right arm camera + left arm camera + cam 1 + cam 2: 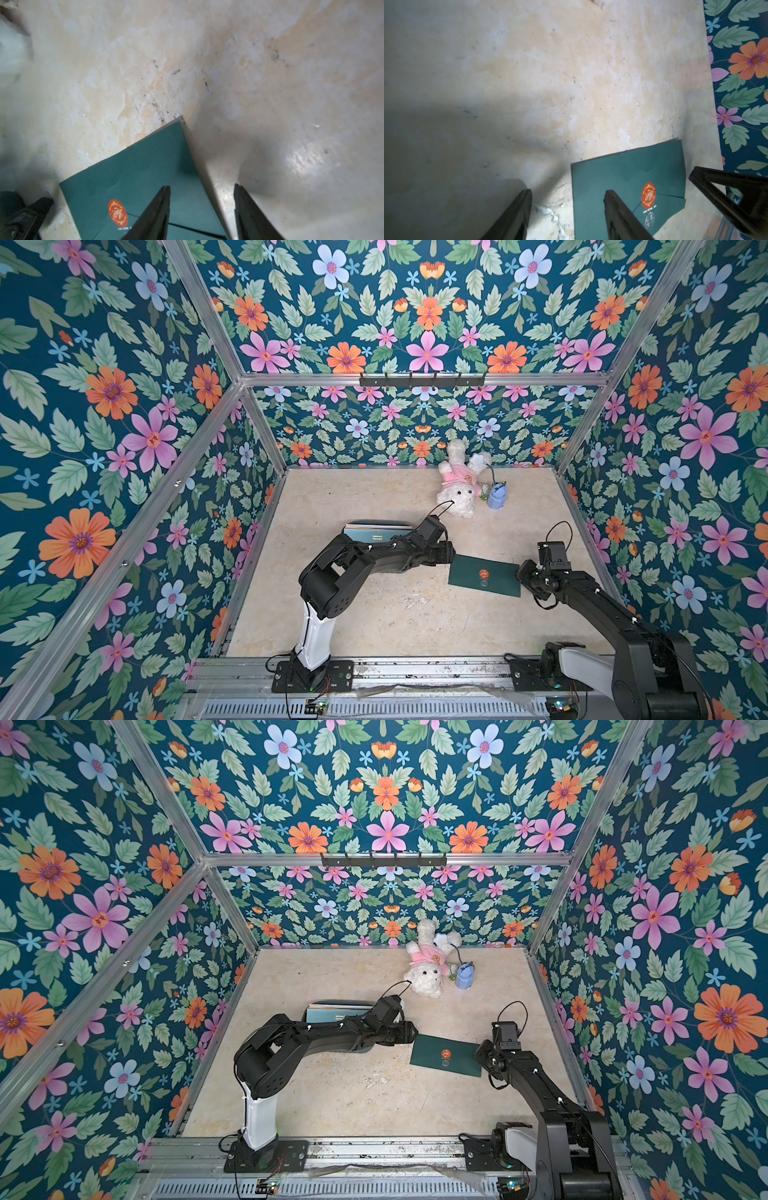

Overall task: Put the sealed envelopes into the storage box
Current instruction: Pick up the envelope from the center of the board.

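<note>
My left arm [374,556] hides most of storage box [374,522]; green envelope [135,176] cut by frame edge; seal print [117,213] unreadable.

Green envelope [465,572]: smooth, dull paper.
Seal sticker [648,195]: orange, a bit shiny, stuck on the green envelope.
Worktop [374,614]: hard, cream, like stone; scratched and chipped all around the green envelope, with one shiny patch near it.
Storage box [376,524]: smooth dark plastic, behind the green envelope to its left.
Toy bunny [459,499]: fluffy white cloth with a pink cloth top, far behind the green envelope.
Frame bars [291,378]: bare grey metal, a little shiny.
Walls [124,406]: flat and dull, with printed flowers.
Left arm [374,556]: dull black shell, one glossy white part.
</note>
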Controlling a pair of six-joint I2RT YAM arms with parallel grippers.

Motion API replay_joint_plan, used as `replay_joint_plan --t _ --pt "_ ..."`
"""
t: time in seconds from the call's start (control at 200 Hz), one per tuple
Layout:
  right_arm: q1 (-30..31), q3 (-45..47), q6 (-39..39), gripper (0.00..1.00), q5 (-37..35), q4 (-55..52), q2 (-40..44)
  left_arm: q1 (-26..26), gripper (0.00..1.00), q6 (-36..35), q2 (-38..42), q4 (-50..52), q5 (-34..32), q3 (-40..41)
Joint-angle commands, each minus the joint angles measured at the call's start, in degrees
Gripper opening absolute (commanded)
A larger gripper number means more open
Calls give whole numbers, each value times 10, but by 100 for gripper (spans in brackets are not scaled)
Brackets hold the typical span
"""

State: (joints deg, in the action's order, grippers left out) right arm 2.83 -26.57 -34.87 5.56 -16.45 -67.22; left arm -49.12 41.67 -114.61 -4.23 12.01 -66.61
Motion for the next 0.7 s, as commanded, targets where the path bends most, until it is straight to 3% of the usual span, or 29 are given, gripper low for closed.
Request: replay_joint_plan --t 0.0,0.305,0.695 --pt "1 3 6 53 12 18 -16 -4 62 10 -23 113 20 9" --pt "1 15 8 53 118 55 -25 -5 62 15 -33 93 43 17" --pt "0 15 -7 53 182 67 40 -4 62 16 -34 92 28 18"
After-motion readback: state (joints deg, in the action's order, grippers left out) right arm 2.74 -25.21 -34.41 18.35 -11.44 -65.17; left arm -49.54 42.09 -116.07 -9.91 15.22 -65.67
